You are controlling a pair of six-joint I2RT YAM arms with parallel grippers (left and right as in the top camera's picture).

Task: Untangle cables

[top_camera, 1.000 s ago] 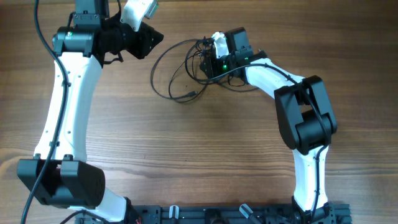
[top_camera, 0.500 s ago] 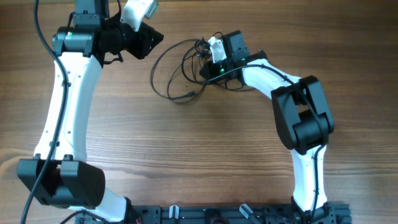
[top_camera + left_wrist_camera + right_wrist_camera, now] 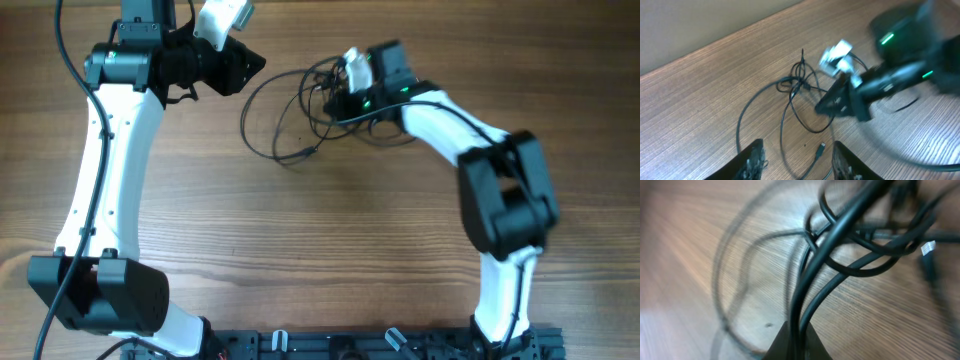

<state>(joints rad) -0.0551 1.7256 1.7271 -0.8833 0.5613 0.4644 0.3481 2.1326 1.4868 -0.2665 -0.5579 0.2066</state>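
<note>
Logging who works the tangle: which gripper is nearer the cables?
Right. The right gripper is shut on the cables at their right side; the left gripper hangs open beyond their left edge, touching nothing.

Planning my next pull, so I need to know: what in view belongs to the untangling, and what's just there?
In the job:
cables, pinched in the shut right gripper
left gripper, open, holding nothing

Just there:
wooden table
thick arm wiring
base rail
</note>
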